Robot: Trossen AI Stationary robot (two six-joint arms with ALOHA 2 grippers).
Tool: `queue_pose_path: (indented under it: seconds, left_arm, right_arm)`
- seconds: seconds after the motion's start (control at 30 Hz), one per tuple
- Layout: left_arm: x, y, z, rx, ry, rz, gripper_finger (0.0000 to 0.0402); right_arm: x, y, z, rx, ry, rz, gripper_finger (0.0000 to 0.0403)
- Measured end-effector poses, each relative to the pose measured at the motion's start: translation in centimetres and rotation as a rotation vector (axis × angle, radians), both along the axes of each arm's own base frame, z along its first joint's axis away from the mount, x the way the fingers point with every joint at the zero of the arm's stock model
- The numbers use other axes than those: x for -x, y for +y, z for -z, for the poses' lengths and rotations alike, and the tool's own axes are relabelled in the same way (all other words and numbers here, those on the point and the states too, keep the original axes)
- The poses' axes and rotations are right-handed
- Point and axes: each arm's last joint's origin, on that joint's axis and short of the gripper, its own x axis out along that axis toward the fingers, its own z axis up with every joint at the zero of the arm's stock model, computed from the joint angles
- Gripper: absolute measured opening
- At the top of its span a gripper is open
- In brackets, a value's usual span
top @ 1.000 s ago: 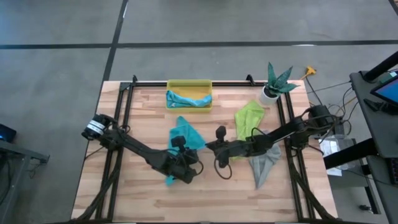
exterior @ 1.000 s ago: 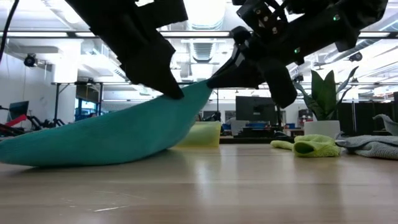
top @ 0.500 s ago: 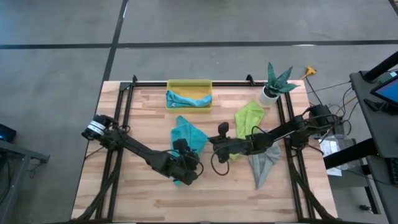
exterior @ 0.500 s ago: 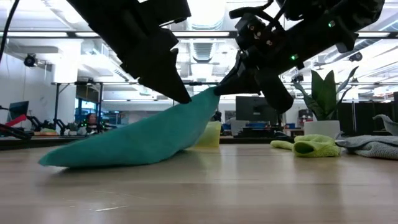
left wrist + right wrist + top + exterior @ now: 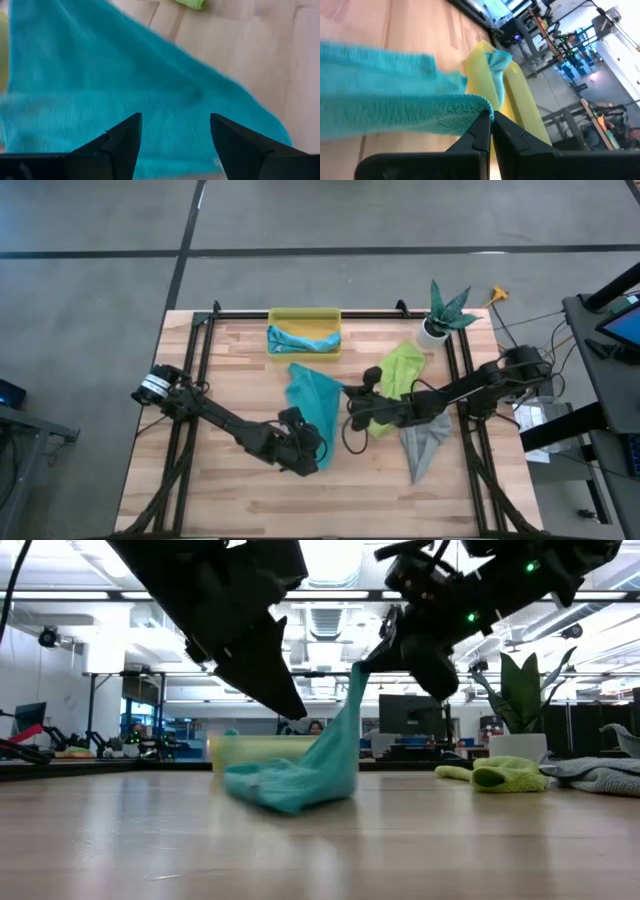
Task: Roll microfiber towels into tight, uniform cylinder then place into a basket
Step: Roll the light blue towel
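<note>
1. We see the teal towel (image 5: 315,400) near the middle of the tabletop, one corner lifted by the right gripper (image 5: 350,395), whose fingers are clenched on that corner; the rest trails down onto the wood
2. The left gripper (image 5: 312,452) sits just toward the front edge from the towel, its fingers spread apart and grasping nothing
3. The yellow basket (image 5: 304,317) stands at the back edge with a light blue towel (image 5: 300,340) inside it
4. Toward the right edge lie the lime green towel (image 5: 402,365) and, nearer the front, the grey towel (image 5: 425,442); the right arm reaches across both, hiding part of each
5. A white plant pot (image 5: 434,328) occupies the back right corner
6. The low view shows the towel (image 5: 310,765) hanging steeply from the right gripper (image 5: 368,662) and standing in front of the basket (image 5: 250,748), which the high view cannot tell us
7. The left wrist view shows both spread fingers (image 5: 120,142) over teal cloth; the right wrist view shows the pinched hem (image 5: 470,107)
</note>
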Motion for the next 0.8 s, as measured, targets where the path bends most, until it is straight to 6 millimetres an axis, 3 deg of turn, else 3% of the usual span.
queue_pose_path:
  seconds: [0.27,0.4,0.6,0.8]
  left_arm:
    - [-0.5,-0.3,-0.3,0.043,-0.057,0.013,0.0219]
    - [-1.3,-1.0,-0.8,0.094,-0.114,0.133,0.0219]
    - [-1.6,-3.4,1.6,0.018,-0.066,0.324,0.0219]
    - [-2.3,-4.9,3.1,-0.057,-0.062,0.285,0.0219]
  right_arm:
    - [1.9,-0.7,-0.3,-0.056,0.049,0.044,0.0009]
    - [2.7,-1.0,0.2,-0.099,0.069,0.080,0.0009]
    - [3.4,-1.4,0.7,-0.111,0.072,0.098,0.0009]
    - [3.6,-1.4,0.6,-0.125,0.060,0.104,0.0009]
